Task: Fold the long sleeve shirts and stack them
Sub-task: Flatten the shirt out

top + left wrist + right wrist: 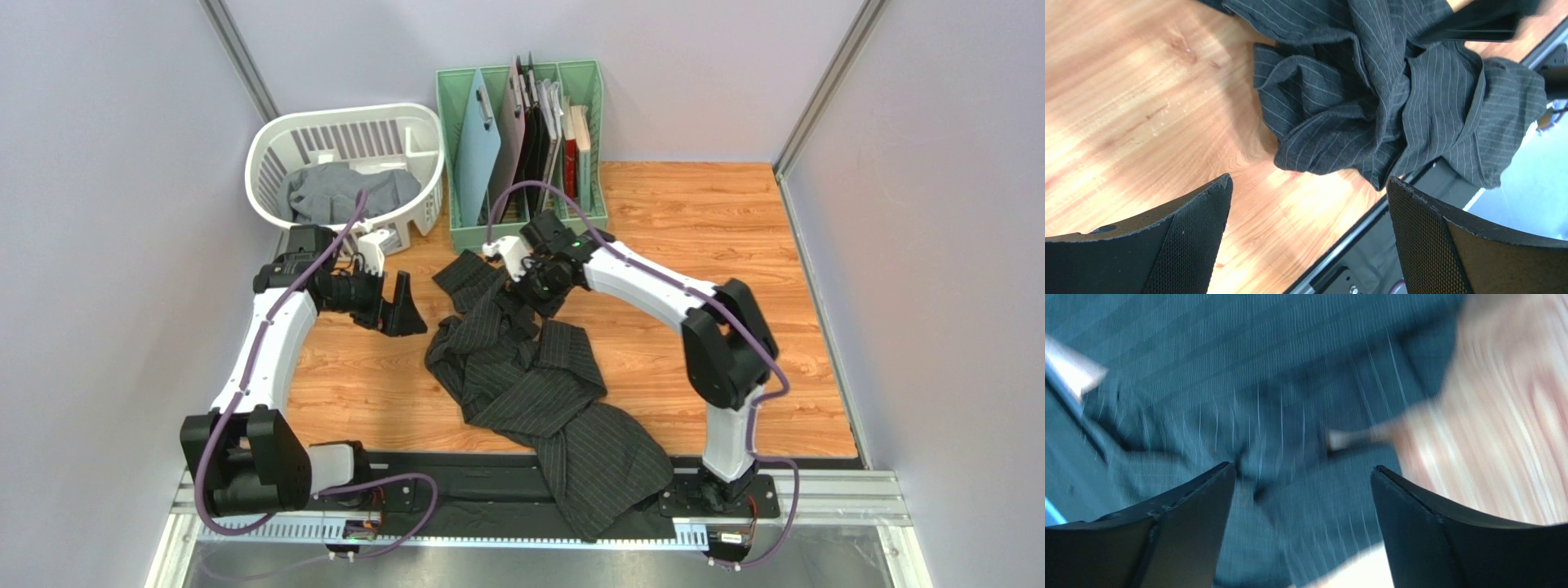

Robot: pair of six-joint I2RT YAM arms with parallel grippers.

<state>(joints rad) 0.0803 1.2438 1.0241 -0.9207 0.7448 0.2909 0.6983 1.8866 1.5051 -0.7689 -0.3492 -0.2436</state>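
A black pinstriped long sleeve shirt lies crumpled mid-table, its lower part draped over the near edge. A plain grey shirt sits bunched in the white basket. My left gripper hovers just left of the black shirt, open. In the left wrist view only bare wood lies between the left gripper's fingers, and the black shirt is beyond them. My right gripper is over the shirt's far end. In the blurred right wrist view it stands open above the pinstriped cloth, pinching nothing.
The white laundry basket stands at the back left. A green rack of flat boards and folders stands at the back centre. A black rail with the arm bases runs along the near edge. Grey walls enclose the table.
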